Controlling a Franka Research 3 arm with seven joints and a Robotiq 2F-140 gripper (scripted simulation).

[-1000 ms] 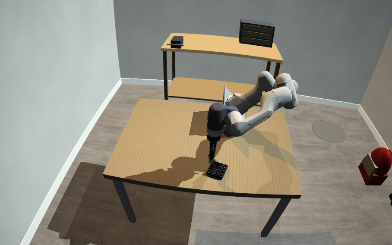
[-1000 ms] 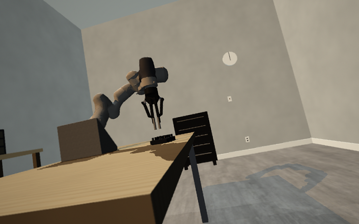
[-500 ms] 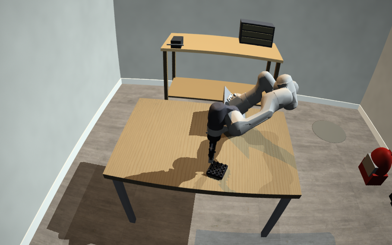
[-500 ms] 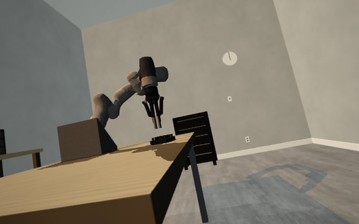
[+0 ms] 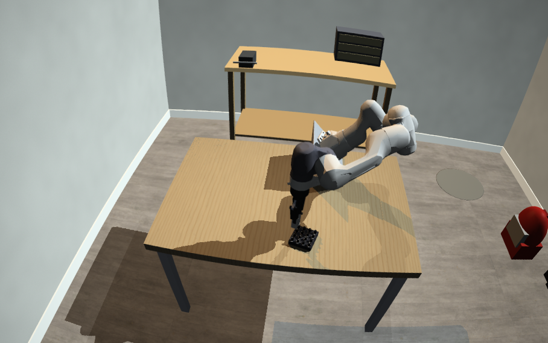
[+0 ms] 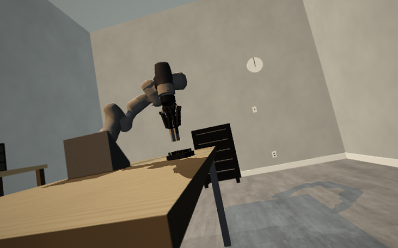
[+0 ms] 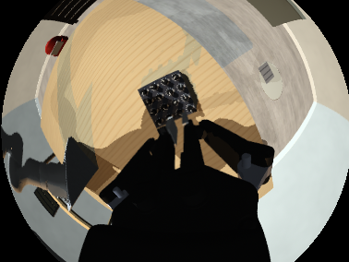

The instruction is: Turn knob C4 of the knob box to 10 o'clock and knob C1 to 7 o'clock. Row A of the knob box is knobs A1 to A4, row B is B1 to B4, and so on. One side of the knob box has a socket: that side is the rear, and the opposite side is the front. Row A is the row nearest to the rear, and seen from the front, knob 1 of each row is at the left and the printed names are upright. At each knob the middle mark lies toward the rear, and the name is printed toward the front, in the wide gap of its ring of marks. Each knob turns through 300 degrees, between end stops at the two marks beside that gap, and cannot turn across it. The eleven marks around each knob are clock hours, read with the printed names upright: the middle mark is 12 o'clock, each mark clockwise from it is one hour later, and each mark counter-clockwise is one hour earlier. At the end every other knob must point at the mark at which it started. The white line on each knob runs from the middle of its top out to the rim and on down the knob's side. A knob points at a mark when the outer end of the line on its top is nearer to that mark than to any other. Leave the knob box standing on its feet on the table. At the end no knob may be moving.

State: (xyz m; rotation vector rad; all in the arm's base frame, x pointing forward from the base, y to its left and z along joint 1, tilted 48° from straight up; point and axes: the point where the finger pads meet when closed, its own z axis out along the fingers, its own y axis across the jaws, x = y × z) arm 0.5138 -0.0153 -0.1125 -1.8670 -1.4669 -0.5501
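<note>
The black knob box [image 5: 303, 238] stands on the wooden table near its front edge, and its knobs are too small to read. It also shows in the exterior view [image 6: 180, 153] and in the wrist view [image 7: 169, 100]. My gripper [image 5: 295, 223] points straight down and hovers a little above the box's rear-left part, touching nothing. In the exterior view the gripper's fingertips [image 6: 175, 139] hang clear above the box. In the wrist view the gripper's fingers stand almost together with a thin gap and nothing between them.
The table's front edge [image 5: 282, 269] runs close to the box. A brown base block [image 6: 95, 153] stands at the table's rear. A shelf table [image 5: 309, 68] carries a drawer unit [image 5: 358, 45] and a small black box [image 5: 247, 57]. A red object [image 5: 525, 232] sits on the floor.
</note>
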